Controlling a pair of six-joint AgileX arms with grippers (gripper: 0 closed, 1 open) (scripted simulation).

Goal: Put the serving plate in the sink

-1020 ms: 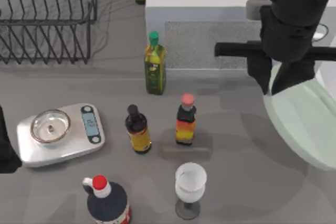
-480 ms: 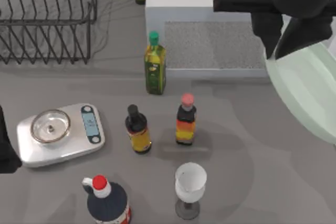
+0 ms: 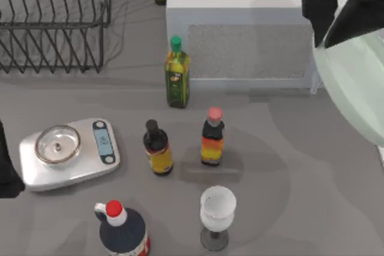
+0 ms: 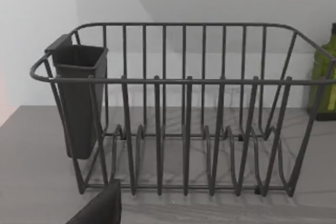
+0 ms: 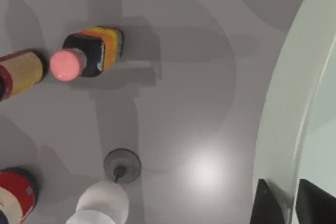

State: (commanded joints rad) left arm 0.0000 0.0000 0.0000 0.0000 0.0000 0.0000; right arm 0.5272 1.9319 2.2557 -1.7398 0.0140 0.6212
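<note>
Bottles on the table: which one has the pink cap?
The orange-and-black bottle in the middle; the others' caps are green, black and red.

a grey table (image 3: 288, 172) fills most of the top view, a white block (image 3: 234, 4) sits at upper centre, and what looks like a pale wall (image 4: 31, 40) stands behind.

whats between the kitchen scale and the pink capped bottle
In the top view, a dark bottle with a black cap and yellow label stands between the kitchen scale and the pink-capped bottle.
</note>
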